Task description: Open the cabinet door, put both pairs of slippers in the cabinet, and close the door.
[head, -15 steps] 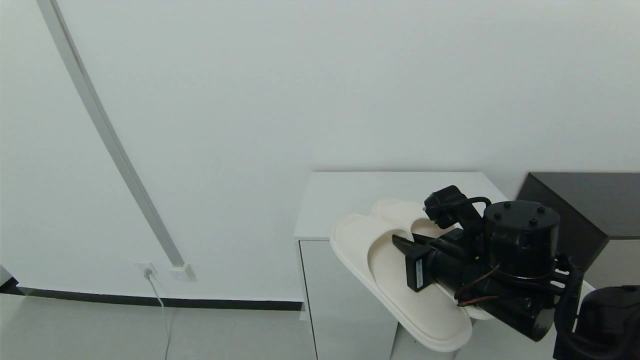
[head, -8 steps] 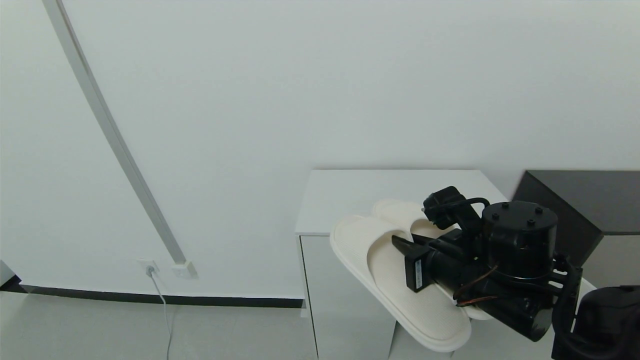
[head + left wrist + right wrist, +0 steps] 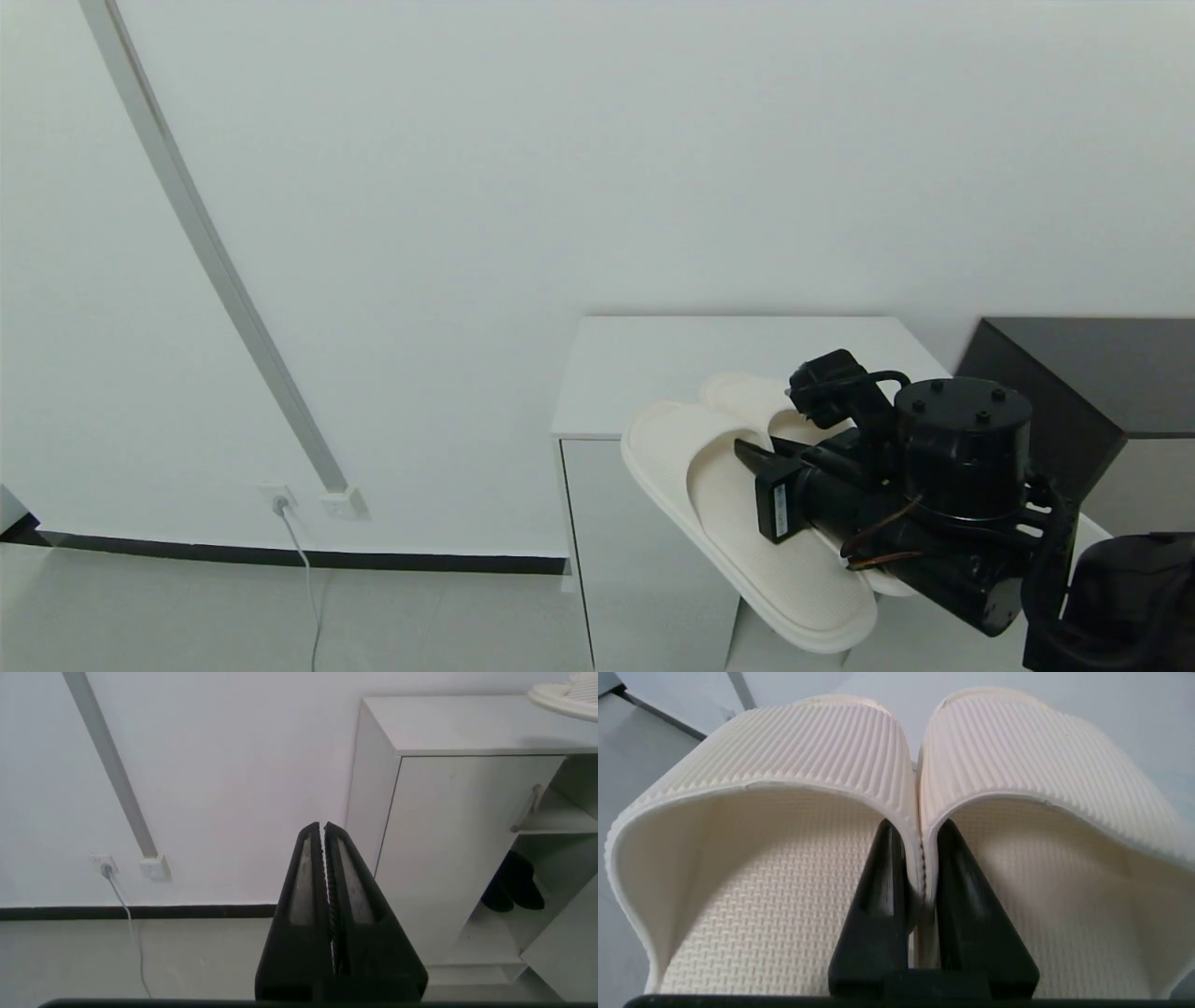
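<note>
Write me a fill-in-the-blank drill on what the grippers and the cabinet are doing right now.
1. The right gripper is shut on ____ slippers at once.
2. The left gripper is ____ and holds nothing.
3. The cabinet stands ____, with its shelves showing.

Missing words: two; shut; open

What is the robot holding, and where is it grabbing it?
The right gripper holds the pair of white slippers, jaws pinching their touching inner strap edges. The left gripper holds nothing.
</note>
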{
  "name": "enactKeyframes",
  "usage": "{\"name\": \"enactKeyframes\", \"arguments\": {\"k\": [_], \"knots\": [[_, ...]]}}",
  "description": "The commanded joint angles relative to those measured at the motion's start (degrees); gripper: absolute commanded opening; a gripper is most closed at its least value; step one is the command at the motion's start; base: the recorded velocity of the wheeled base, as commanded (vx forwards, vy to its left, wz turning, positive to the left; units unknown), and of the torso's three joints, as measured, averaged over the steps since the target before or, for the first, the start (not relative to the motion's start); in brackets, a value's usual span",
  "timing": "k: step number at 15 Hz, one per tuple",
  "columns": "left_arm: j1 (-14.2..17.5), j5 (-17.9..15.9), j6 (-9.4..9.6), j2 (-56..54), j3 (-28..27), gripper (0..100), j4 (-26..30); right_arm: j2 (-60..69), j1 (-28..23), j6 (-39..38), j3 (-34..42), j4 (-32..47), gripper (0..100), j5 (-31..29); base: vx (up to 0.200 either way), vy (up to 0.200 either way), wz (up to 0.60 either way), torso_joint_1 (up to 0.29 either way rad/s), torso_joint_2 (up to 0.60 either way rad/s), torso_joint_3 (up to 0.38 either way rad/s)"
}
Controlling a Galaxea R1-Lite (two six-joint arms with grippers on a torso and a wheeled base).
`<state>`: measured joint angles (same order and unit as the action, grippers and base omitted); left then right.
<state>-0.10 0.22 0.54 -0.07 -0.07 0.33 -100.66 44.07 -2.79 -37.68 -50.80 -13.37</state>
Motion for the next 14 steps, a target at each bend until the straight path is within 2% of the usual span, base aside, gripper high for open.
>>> {"name": "enactKeyframes", "arguments": {"k": [1, 4, 14], "knots": [[0.01, 0.04, -0.01, 0.07, -0.01, 0, 0.02, -0.24, 0.05, -0.02, -0.11, -0.09, 0, 0.1, 0.0, 0.0, 0.0, 0.0, 0.0, 0.0], [0.01, 0.13, -0.01, 0.07, 0.07, 0, 0.02, -0.15, 0.05, -0.02, -0.02, -0.09, 0, 0.1, 0.0, 0.0, 0.0, 0.0, 0.0, 0.0], [0.01, 0.04, -0.01, 0.07, -0.01, 0, 0.02, 0.02, 0.84, -0.02, 0.24, 0.0, 0, 0.01, 0.0, -0.2, 0.0, 0.004, 0.0, 0.001]]}}
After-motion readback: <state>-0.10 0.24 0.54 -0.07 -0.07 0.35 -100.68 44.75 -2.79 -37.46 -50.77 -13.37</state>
